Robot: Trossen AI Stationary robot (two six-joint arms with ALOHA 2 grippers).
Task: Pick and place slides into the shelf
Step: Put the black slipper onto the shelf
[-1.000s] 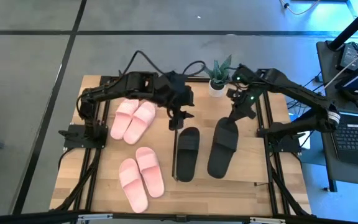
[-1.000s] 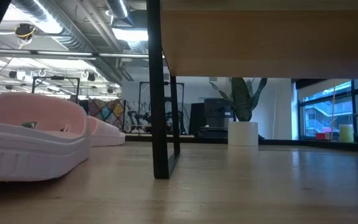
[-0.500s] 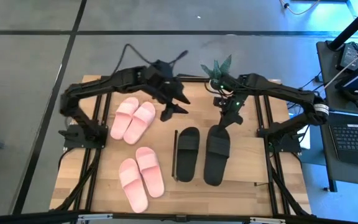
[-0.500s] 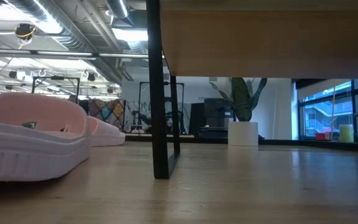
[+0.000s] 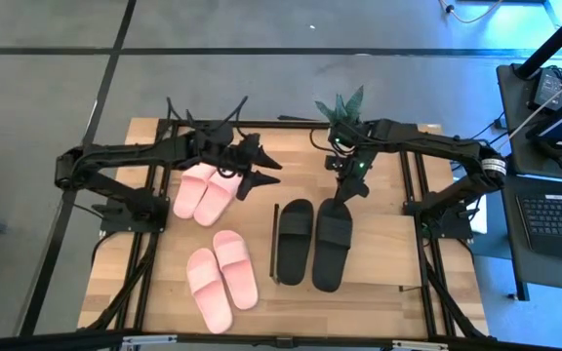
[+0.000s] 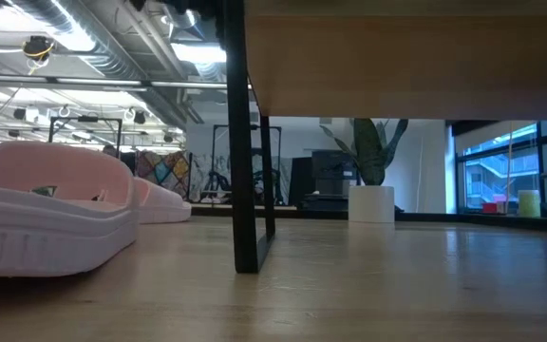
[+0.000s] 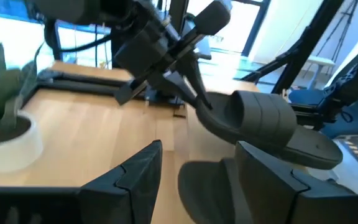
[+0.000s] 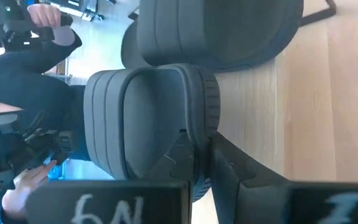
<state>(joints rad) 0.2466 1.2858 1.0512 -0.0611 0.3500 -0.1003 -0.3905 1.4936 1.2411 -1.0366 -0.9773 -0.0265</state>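
Note:
In the high view one black slide (image 5: 294, 239) lies flat near the table's middle, beside a dark thin shelf frame bar (image 5: 274, 249). My right gripper (image 5: 345, 187) is shut on the second black slide (image 5: 328, 246), which sits right beside the first. Two pale pink pairs lie soles down, one (image 5: 208, 189) by the left arm and one (image 5: 220, 279) toward the near edge. My left gripper (image 5: 261, 173) hovers open between the far pink pair and the black slides, touching nothing. The low view shows the shelf board (image 6: 397, 57) from below, with its dark leg (image 6: 240, 171). My right gripper holds the black slide by its toe end (image 8: 197, 134), the sole's edge pinched between the two fingers (image 8: 235, 165). The fingers slant down from the table's far side, roughly along the slide. The toe end is raised (image 7: 213, 115) and the slide tilts toward its heel.
A potted plant (image 5: 341, 115) in a white pot stands at the table's far edge, close behind the right arm. In the low view the near pink slide (image 6: 50, 214) fills the left. A person's sleeve and hand (image 8: 42, 25) show beyond the table in the right wrist view.
My right gripper has carried the black slide toward the table's left, swinging it from a slant until it lies parallel and close beside the other black slide. My left gripper has drawn back toward the table's left, ending near the far pink pair, still open.

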